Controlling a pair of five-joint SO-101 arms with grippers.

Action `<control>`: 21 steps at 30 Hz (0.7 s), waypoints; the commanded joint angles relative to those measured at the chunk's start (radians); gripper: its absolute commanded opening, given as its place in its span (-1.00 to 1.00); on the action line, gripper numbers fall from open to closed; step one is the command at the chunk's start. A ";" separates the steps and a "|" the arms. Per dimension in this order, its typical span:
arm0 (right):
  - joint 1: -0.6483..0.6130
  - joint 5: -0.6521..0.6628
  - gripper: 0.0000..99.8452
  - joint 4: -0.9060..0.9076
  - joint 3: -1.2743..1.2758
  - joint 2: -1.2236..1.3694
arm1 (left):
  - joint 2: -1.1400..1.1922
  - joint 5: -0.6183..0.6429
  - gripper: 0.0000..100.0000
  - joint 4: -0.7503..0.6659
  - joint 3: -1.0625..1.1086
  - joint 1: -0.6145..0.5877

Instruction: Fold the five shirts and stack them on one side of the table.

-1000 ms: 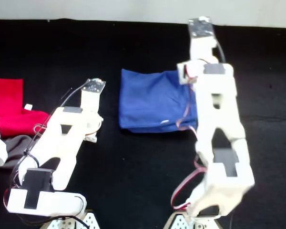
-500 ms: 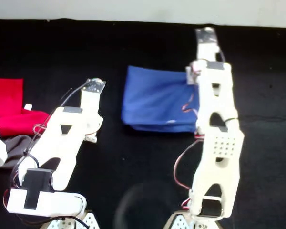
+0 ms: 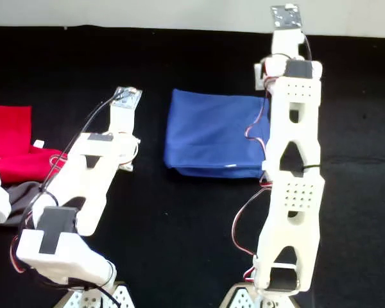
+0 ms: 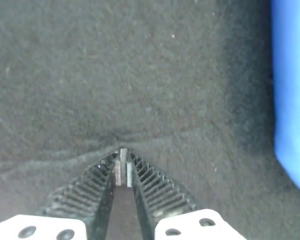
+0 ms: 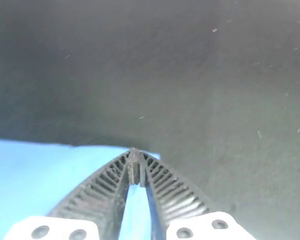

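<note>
Folded blue shirt (image 3: pixel 212 135) sits mid-table between the arms. Right gripper (image 5: pixel 135 151), tips pressed together, is nearer, at its far corner; left gripper (image 4: pixel 121 152), closed too, is off beside it.

Noted matte black felt-like table cloth (image 3: pixel 179 244) spread side to side across the high view. Seen past its far edge: plain pale grey-white strip (image 3: pixel 147 13), wall or floor not distinguishable. Logged shallow wrinkle (image 4: pixel 45 160) in cloth, left wrist view; scattered pale lint specks (image 5: pixel 214 30), right wrist view. Lit evenly.
</note>
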 commanded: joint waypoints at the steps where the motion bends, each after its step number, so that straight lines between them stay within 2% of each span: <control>1: -0.058 -0.005 -0.98 0.130 -0.056 -0.004 | 0.022 0.003 -0.98 -0.008 -0.059 0.010; 7: -0.117 -0.009 -0.98 0.237 0.042 -0.004 | 0.031 0.003 -0.98 -0.009 -0.059 0.013; 15: -0.116 -0.005 -0.98 0.183 0.303 -0.004 | 0.033 0.003 -0.98 -0.012 -0.059 0.013; 21: -0.114 -0.009 -0.98 0.174 0.274 -0.041 | 0.033 0.003 -0.98 -0.012 -0.059 0.013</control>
